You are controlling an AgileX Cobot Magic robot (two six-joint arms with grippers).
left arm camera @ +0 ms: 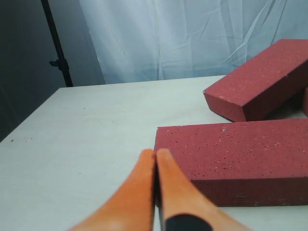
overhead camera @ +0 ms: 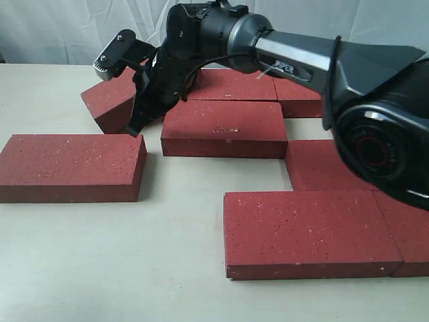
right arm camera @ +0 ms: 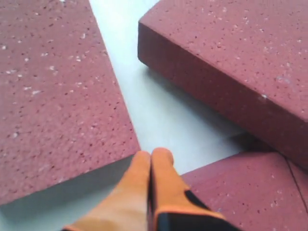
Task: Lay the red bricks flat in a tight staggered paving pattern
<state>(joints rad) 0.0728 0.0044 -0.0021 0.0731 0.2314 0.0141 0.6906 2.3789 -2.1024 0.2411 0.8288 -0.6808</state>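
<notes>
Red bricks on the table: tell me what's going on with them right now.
The right gripper, shut and holding nothing, reaches across to the gap between the lone left brick, the askew back brick and the centre brick. The left gripper is shut too and empty, held well above the table. The other bricks lie flat and close together on the right, but gaps remain, so the paving pattern is not finished.

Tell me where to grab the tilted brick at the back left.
Take the tilted brick across its long sides near the low end, coming from above on the open left. Its other end seems propped on neighbouring bricks, leaving little room there.
</notes>
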